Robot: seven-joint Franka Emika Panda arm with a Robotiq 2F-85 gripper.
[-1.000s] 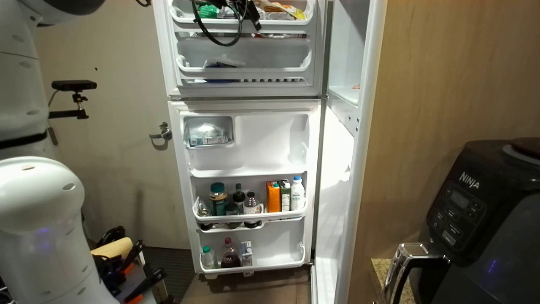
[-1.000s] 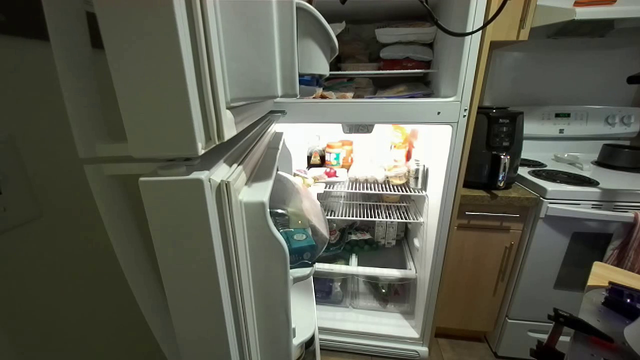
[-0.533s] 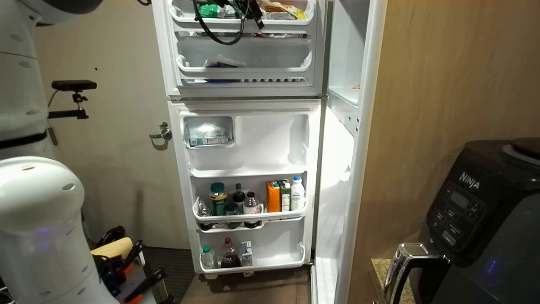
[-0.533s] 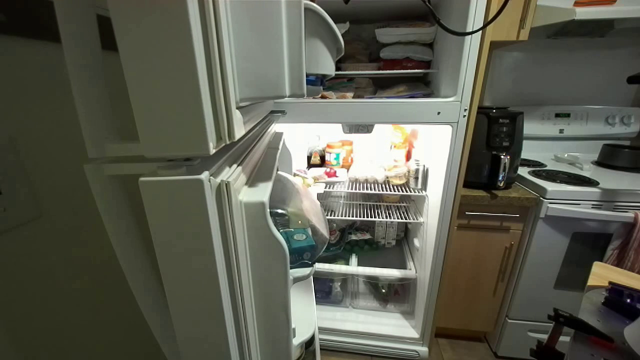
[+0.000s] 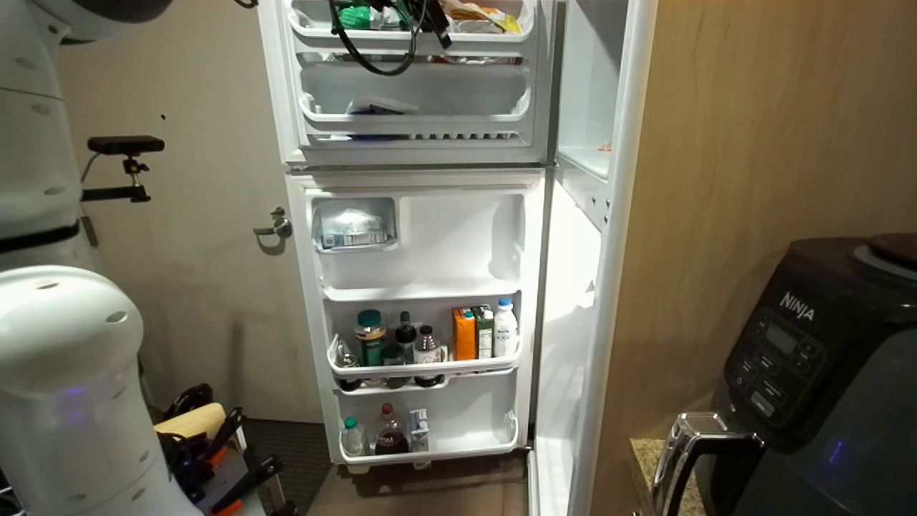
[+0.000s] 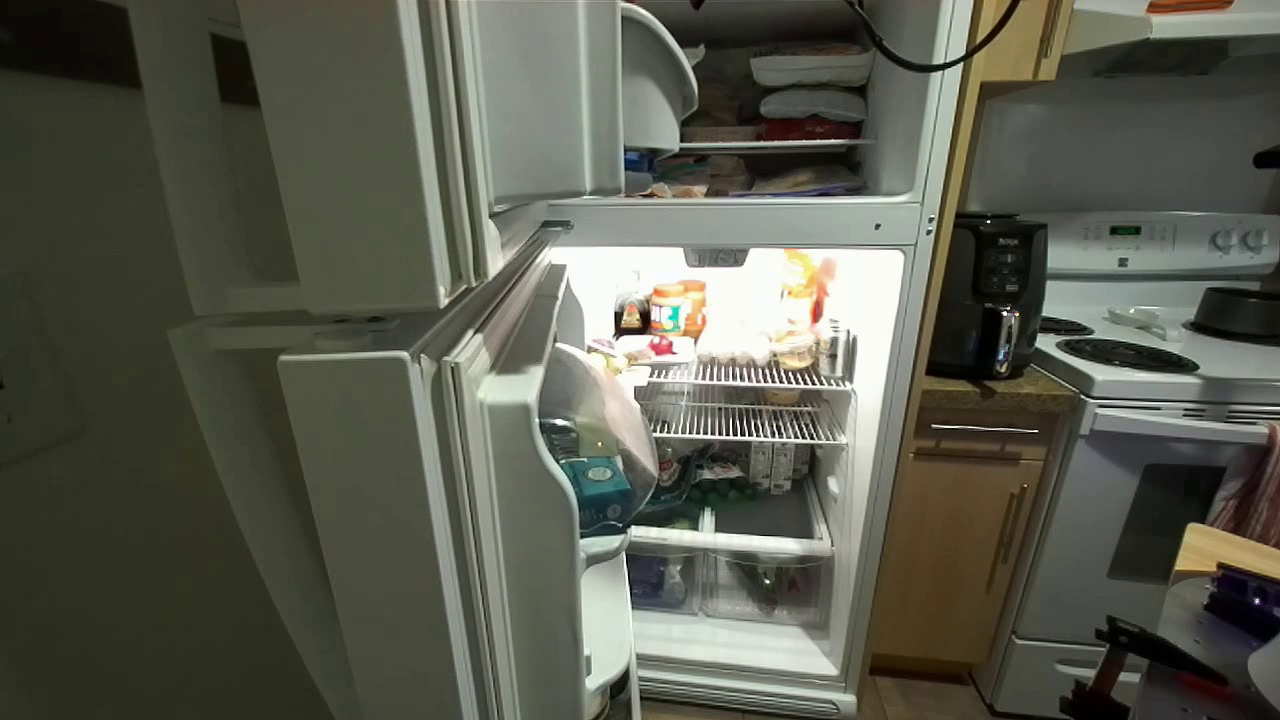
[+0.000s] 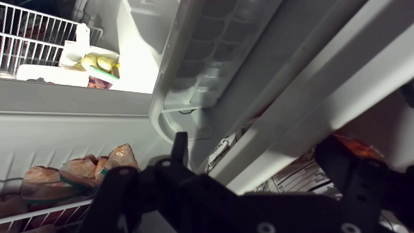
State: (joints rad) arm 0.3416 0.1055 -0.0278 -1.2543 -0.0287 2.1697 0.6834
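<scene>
Fingers (image 7: 180, 145) wide apart, the pincer (image 7: 252, 140) had a rail (image 7: 284, 132) between them, and slow motion clear of the packets (image 7: 302, 178) looked wisest.

I have the white freezer door (image 6: 345, 150) in sight, standing open and upright directly above the lower refrigerator door (image 6: 375, 500). In an exterior view its smooth, plain side shows, a pale gasket (image 6: 460, 150) running down its inner edge. In an exterior view I also see its inner face, where white shelf bins (image 5: 415, 119) with rounded corners sit one above another. My wrist view catches that inner face up close, slanting diagonally.
</scene>
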